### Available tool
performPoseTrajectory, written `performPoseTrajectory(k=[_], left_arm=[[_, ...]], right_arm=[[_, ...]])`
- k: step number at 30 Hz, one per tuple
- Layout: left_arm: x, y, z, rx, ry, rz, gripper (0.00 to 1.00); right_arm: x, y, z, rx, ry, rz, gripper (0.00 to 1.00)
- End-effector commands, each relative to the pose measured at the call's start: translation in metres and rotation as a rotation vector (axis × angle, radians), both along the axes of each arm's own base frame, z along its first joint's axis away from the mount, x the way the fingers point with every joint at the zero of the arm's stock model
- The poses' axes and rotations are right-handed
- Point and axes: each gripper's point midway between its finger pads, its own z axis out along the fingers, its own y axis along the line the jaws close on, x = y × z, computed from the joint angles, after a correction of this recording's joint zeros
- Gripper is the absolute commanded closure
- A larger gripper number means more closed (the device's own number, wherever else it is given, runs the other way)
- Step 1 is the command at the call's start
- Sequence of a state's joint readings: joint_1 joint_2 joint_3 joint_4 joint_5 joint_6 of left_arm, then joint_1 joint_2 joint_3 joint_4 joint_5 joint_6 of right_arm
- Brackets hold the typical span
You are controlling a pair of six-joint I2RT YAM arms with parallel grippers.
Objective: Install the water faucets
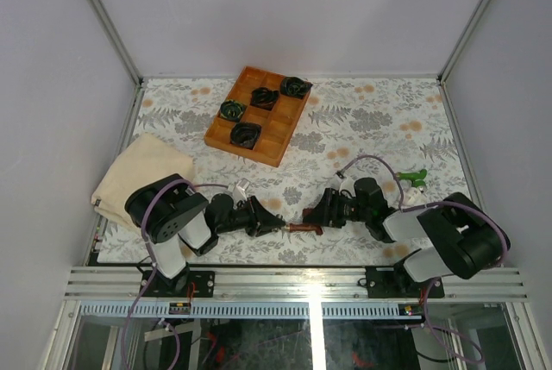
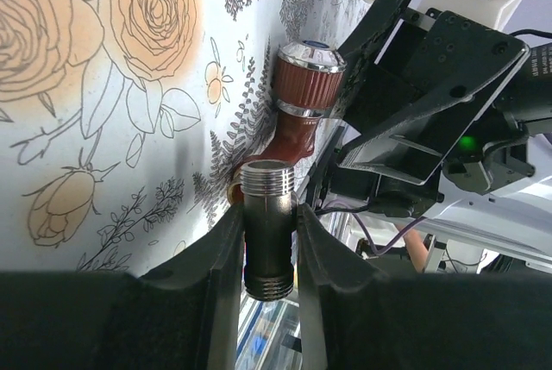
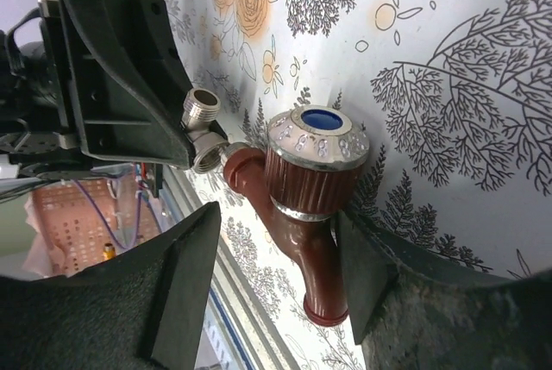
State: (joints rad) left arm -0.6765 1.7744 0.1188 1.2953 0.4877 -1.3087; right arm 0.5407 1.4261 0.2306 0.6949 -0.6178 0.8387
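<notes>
At the far left of the worktop (image 1: 371,120) we see a cream cloth (image 1: 138,176), its near corner hidden under the left arm. Farther back, a wooden tray (image 1: 274,141) holds four black-and-green coiled bundles (image 1: 246,134). From above they are too dark for us to read any detail. A small white piece (image 1: 241,186) is fixed to the left arm, and we cannot make out its shape.

Near the front edge, between the two arms, the left tool (image 2: 269,223) is clamped on the silvery threaded end of the dark red-brown faucet (image 2: 304,85). The thread at each end of that metal piece is clear of the fingers. We cannot tell whether the faucet rests on the worktop or hangs just above it.

The right tool (image 3: 276,232) meets it from the other side with its fingers (image 3: 185,275) standing apart around the faucet's body, below the capped knob. A clear gap shows on one side. On the other side, the body hides whether the pad touches.

The green faucet (image 1: 414,178) lies on the worktop at the right, behind the right arm and well apart from both tools. It is too small for us to see its parts.
</notes>
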Motion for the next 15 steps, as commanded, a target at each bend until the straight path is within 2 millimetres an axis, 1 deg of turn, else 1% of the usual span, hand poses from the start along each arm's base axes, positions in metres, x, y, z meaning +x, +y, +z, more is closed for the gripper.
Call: performPoseTrajectory(k=[1, 5, 6, 7, 8, 12, 15], left_arm=[[0.009, -0.009, 0.019, -0.066, -0.082, 0.0, 1.0], [0.009, -0.009, 0.018, -0.063, -0.078, -0.001, 1.0], [0.009, -0.009, 0.017, -0.063, -0.077, -0.001, 1.0], [0.009, -0.009, 0.017, -0.063, -0.076, -0.001, 1.0], [0.008, -0.009, 0.017, -0.063, -0.078, -0.002, 1.0], [0.009, -0.009, 0.017, -0.061, -0.073, 0.003, 1.0], [0.008, -0.008, 0.02, -0.064, -0.078, 0.005, 1.0]], right_arm=[[-0.001, 0.003, 0.003, 0.081, 0.008, -0.032, 0.38], [-0.003, 0.007, 0.006, 0.146, 0.01, -0.033, 0.39], [-0.005, 0.009, 0.005, 0.156, 0.017, -0.025, 0.39], [-0.006, 0.011, 0.008, 0.176, 0.012, -0.012, 0.39], [-0.009, 0.013, 0.005, 0.185, 0.027, -0.002, 0.4], [-0.012, 0.021, 0.012, 0.249, 0.041, 0.022, 0.42], [-0.013, 0.018, 0.005, 0.223, 0.051, 0.01, 0.43]])
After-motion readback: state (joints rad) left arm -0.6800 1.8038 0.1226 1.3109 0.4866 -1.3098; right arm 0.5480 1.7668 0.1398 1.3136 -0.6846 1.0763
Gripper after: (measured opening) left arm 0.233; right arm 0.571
